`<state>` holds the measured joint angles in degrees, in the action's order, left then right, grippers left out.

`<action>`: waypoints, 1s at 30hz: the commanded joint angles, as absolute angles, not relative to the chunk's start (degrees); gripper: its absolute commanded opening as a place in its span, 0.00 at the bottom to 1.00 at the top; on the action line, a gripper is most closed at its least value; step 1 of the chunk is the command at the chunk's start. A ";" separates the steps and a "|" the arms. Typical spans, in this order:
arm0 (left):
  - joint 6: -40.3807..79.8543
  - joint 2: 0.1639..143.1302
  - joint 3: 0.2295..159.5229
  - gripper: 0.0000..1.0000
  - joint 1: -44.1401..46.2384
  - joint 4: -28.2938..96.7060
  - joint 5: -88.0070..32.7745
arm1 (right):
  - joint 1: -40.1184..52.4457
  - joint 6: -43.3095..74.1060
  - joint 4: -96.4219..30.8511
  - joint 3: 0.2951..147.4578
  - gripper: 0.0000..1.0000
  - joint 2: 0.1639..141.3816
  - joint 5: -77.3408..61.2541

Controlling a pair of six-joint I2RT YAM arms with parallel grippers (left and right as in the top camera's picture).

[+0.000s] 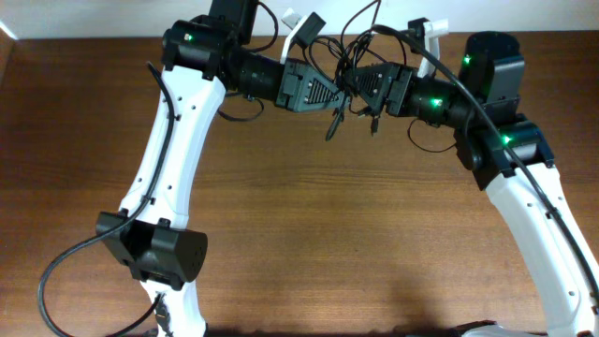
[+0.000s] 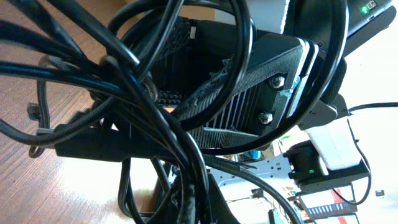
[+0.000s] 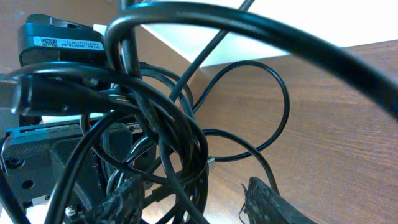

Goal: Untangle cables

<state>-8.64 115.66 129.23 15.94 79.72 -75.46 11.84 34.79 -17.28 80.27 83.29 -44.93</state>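
Both arms meet high over the far middle of the table (image 1: 328, 234), with the cables (image 1: 353, 67) bunched in the air between them and two loose ends (image 1: 332, 126) hanging just below. The left gripper (image 1: 333, 95) is closed, apparently on the cords, though the pinch itself is hidden behind loops. The right gripper (image 1: 357, 89) has its fingers (image 3: 266, 200) standing apart, with cords running through the gap unclamped. Risks: pulling the arms apart now would likely tighten the knot, since several loops (image 3: 168, 143) cross each other right at the fingers. A loop could also hook over the right gripper's housing (image 2: 261, 81) and drag. The right arm's own thick cable (image 1: 459, 89) passes very near the tangle and could be caught by mistake. The cords could slip free and drop. The surface is dark brown wood grain, bare and matte. Beyond the table edge the room is bright and pale, with some green-lit equipment (image 2: 308, 165) blurred in the background.
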 commanded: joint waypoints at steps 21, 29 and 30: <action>-0.54 115.15 130.23 0.00 4.34 78.11 -14.44 | -4.67 22.57 -54.83 81.03 0.04 85.84 -15.70; -3.75 115.15 130.23 0.00 6.48 78.11 -19.86 | -7.46 4.21 -58.28 81.28 0.63 85.84 -38.39; -5.41 115.15 130.23 0.00 7.18 78.13 -24.71 | -7.46 4.23 -58.06 81.36 0.66 85.84 -39.94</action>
<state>-0.49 116.38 129.23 5.56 78.43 -17.56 -7.62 8.82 -58.35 80.84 86.21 -33.15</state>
